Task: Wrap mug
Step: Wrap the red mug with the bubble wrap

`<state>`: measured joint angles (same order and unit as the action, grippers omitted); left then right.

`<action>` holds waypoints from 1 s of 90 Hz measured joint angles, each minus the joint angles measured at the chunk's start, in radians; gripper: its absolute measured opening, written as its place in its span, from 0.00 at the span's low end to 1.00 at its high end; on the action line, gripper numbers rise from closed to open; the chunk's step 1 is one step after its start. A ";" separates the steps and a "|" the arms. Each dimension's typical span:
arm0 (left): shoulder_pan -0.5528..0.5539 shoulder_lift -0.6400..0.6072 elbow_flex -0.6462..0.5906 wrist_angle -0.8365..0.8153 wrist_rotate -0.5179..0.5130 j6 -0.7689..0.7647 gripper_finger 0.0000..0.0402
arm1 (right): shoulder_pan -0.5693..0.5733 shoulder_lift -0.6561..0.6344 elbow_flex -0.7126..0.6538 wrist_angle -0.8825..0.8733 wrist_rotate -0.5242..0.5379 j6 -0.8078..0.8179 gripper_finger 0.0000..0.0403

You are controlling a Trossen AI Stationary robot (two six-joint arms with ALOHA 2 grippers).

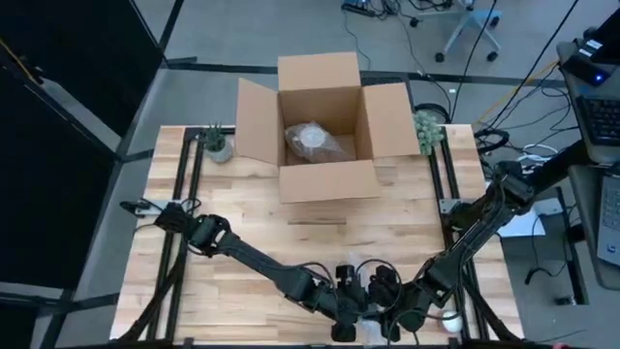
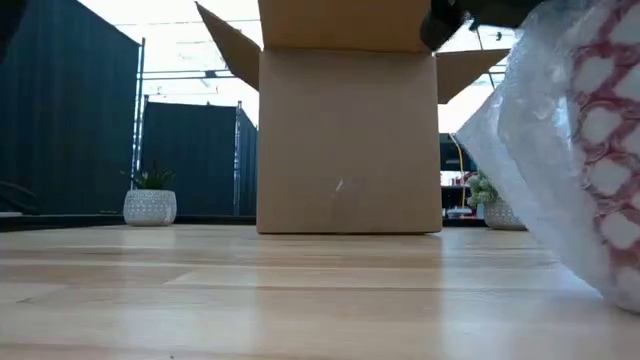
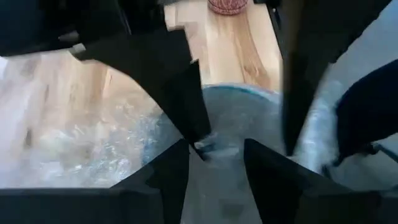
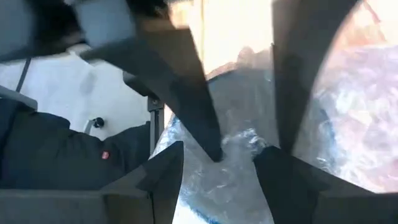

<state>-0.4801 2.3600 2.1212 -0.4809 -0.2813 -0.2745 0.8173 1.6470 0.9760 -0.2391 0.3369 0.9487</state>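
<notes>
1. Two claws, the left claw (image 1: 351, 308) and right claw (image 1: 389, 310), meet at the desk's (image 1: 252, 218) near edge, each open at the bubble wrap (image 2: 560, 170) to fold it round the mug (image 2: 605, 130).
2. The box (image 1: 325, 131) waits open beyond, probably for the wrapped mug.

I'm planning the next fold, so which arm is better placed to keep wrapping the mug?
Neither clearly: left end effector and right end effector both sit at the clear bubble wrap near the table's front edge.
</notes>
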 joint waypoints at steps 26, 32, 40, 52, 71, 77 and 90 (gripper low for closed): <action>0.000 -0.002 0.003 0.004 -0.064 0.030 0.35 | 0.000 -0.001 -0.005 0.040 0.000 -0.044 0.45; 0.000 -0.002 0.003 -0.009 -0.082 0.049 0.35 | 0.000 0.000 -0.005 0.041 0.001 -0.050 0.45; 0.007 0.024 -0.005 -0.011 -0.082 0.045 0.35 | 0.000 0.000 -0.005 0.043 0.000 -0.063 0.45; 0.005 0.058 -0.030 0.001 -0.079 0.026 0.35 | 0.000 -0.004 -0.006 0.043 0.004 -0.077 0.45; 0.014 0.069 -0.036 0.019 -0.048 0.007 0.35 | 0.000 -0.071 -0.012 0.031 -0.027 -0.077 0.45; 0.014 0.069 -0.037 0.019 -0.048 0.019 0.35 | 0.002 -0.118 -0.015 0.017 -0.053 -0.075 0.45; 0.014 0.069 -0.038 0.020 -0.043 0.019 0.35 | 0.013 -0.225 -0.010 -0.015 -0.109 -0.066 0.45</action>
<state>-0.4660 2.4290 2.0832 -0.4613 -0.3239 -0.2553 0.8301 1.4223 0.9657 -0.2543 0.2278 0.8822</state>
